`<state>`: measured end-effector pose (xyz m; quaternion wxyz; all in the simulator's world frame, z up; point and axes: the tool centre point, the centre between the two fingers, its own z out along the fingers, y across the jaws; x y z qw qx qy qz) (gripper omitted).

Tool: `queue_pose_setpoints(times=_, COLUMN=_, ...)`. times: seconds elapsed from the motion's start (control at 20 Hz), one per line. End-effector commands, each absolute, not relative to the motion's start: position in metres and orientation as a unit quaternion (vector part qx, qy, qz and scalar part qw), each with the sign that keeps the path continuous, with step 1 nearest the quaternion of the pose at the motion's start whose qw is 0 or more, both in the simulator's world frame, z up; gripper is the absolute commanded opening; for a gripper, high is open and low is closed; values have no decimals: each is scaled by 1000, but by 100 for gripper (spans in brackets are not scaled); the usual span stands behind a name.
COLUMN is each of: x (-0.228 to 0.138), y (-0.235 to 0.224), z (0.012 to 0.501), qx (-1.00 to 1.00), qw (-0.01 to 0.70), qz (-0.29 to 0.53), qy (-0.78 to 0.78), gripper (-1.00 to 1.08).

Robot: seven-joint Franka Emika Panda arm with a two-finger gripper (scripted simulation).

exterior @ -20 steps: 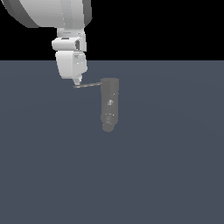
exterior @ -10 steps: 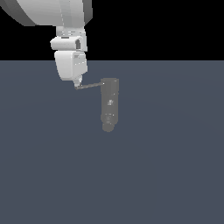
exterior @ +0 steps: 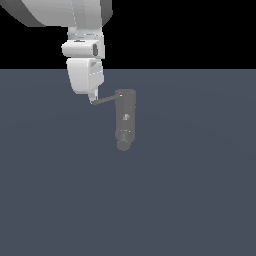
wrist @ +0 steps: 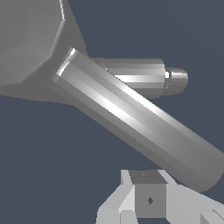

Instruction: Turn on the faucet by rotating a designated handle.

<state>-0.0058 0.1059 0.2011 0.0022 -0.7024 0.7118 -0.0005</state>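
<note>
In the exterior view the faucet is a dull grey stubby cylinder lying on the dark floor, its rounded end nearer the camera. The handle, a thin dark rod, sticks out from its far end toward the exterior view's left. My gripper hangs from the white arm with its fingertips right at the rod's free tip. In the wrist view the handle fills the picture as a thick shiny bar, with the faucet behind it. A grey finger shows just off the bar's end. Its jaws' gap is not visible.
A flat dark blue-grey floor spreads around the faucet, with black background beyond its far edge. The white arm rises out of the top of the exterior view.
The arm and gripper have edged slightly toward the exterior view's right, and the handle's free tip has shifted a little with them.
</note>
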Motion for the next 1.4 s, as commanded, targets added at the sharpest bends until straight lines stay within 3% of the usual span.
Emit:
queue_pose_setpoints(times=0.0, x=-12, y=95, z=201, qx=-700, qw=0, qz=-1, qy=714, gripper=-100)
queue_pose_setpoints(times=0.9, x=-49, y=65, z=201, qx=-703, qw=1, qz=0, qy=711, gripper=-100)
queue_pose_setpoints(times=1.35, x=-49, y=12, z=201, qx=-702, qw=1, qz=0, qy=712, gripper=-100)
